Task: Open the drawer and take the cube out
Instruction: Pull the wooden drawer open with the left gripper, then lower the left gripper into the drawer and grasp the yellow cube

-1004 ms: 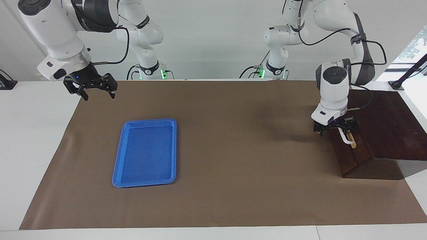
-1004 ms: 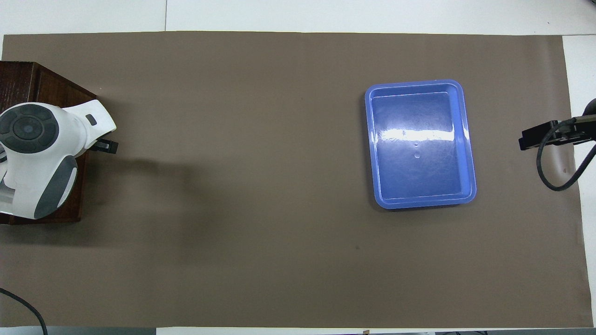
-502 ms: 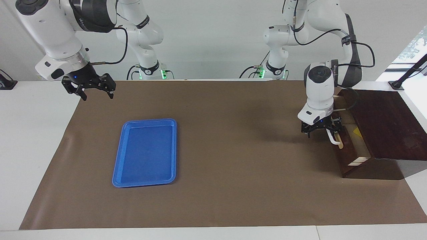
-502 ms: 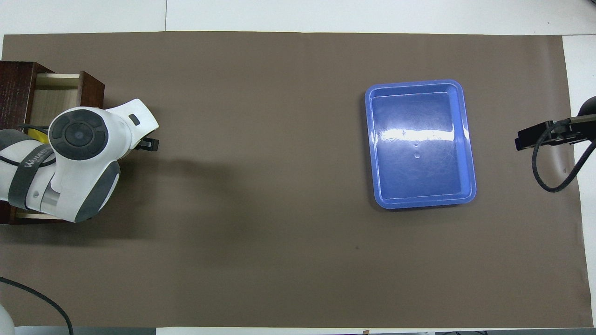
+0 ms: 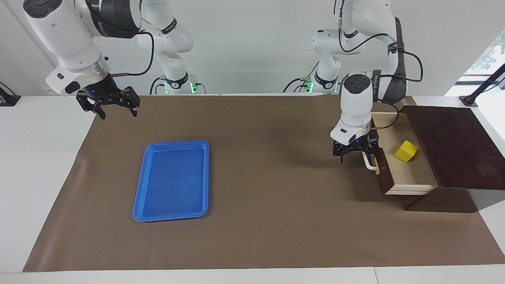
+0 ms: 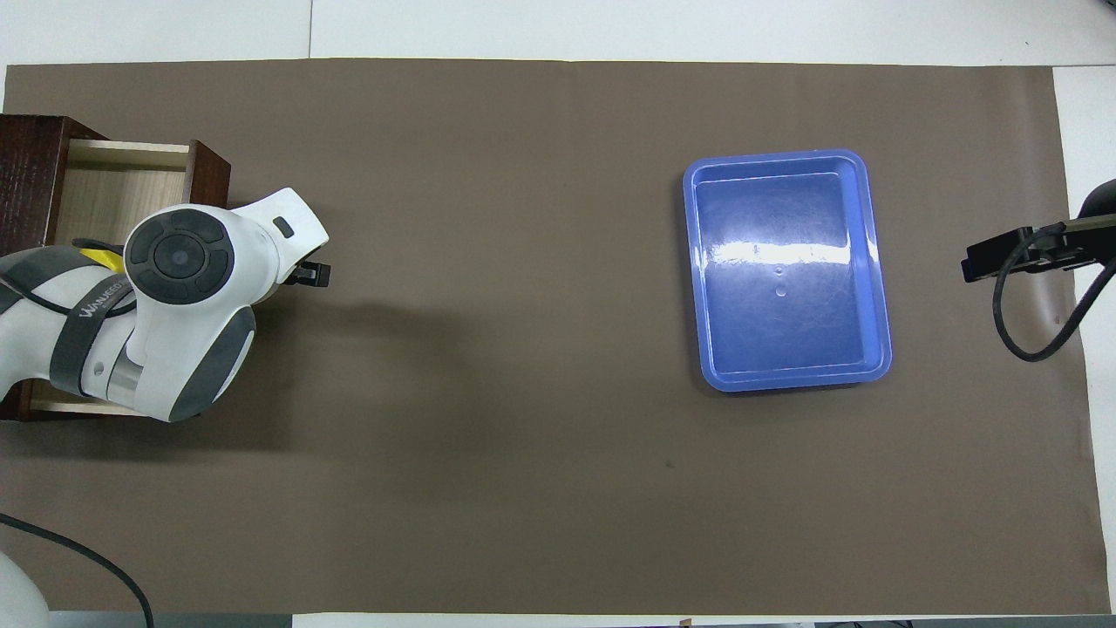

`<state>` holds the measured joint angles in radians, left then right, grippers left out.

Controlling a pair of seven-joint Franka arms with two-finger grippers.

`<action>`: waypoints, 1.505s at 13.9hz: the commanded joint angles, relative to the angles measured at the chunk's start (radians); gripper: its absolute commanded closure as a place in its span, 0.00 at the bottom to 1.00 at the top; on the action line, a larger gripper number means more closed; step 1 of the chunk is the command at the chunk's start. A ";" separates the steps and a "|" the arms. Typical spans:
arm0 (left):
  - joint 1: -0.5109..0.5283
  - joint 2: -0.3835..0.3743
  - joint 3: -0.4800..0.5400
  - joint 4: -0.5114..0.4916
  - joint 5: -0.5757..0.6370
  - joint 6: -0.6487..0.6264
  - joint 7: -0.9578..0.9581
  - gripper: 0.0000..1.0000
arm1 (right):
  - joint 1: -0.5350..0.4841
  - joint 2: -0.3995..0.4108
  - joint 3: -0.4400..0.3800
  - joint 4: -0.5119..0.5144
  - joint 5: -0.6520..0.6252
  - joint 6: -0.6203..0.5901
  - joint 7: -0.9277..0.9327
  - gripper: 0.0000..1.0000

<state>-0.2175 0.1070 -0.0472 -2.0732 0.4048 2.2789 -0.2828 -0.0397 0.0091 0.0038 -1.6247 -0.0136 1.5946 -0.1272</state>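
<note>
Drawer [image 5: 410, 175] open above — left claw [image 5: 355, 152] fronts it.

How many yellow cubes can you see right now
1. The cube lies inside the open drawer, at the left arm's end of the table. The part of the drawer still inside the dark box is hidden, so more could sit there.

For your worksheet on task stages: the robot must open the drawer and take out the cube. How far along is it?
Done: the drawer is pulled out, showing its pale inside. In hand: the left gripper is at the white handle. Left: the cube lies in the drawer, untouched, and must be lifted out. The right gripper waits, open, above the table's edge near the blue tray.
</note>
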 commanded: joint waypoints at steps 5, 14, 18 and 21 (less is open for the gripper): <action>-0.049 0.039 0.004 0.157 -0.069 -0.180 -0.022 0.00 | -0.003 -0.018 0.002 -0.023 -0.003 0.021 -0.020 0.00; 0.179 0.028 0.017 0.466 -0.150 -0.510 -0.197 0.00 | -0.003 -0.018 0.002 -0.023 -0.003 0.021 -0.019 0.00; 0.208 -0.088 0.021 0.187 -0.130 -0.282 -0.473 0.00 | -0.003 -0.017 0.007 -0.021 -0.002 0.021 -0.020 0.00; 0.240 -0.089 0.021 0.131 -0.115 -0.207 -0.691 0.00 | -0.005 -0.017 0.005 -0.023 -0.002 0.021 -0.020 0.00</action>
<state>-0.0013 0.0647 -0.0225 -1.8685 0.2755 2.0178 -0.8800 -0.0385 0.0090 0.0047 -1.6247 -0.0136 1.5948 -0.1272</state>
